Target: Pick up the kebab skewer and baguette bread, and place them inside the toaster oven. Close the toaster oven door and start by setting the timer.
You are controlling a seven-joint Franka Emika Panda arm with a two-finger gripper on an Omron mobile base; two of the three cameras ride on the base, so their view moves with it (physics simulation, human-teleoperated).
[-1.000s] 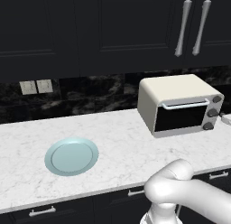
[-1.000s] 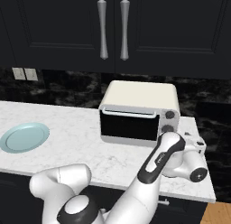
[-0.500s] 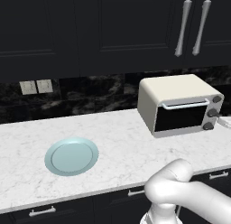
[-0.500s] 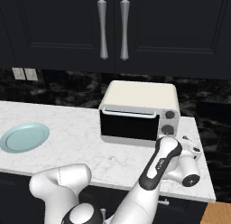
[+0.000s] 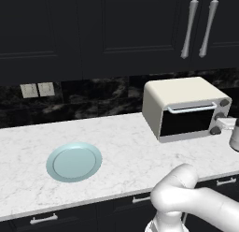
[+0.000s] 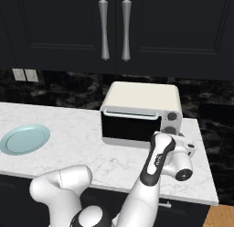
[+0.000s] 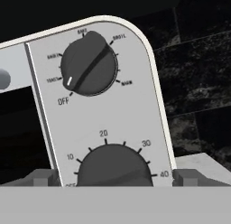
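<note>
White marble tabletop [image 6: 68, 143] carries the toaster oven [image 6: 141, 112]. Arm reaches forward to its right front. Spread claw [image 7: 115, 177] flanks the lower knob [image 7: 115, 166].

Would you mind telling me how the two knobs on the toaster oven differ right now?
The upper knob is a mode selector with word labels, its white mark near OFF; the lower knob is a timer numbered 10 to 40. The upper knob stands clear, while the open hand straddles the lower knob. Both are dark, round and ridged, on the toaster oven.

Dark cabinets [image 5: 116, 30], white marble counter [image 5: 126, 156]
</note>
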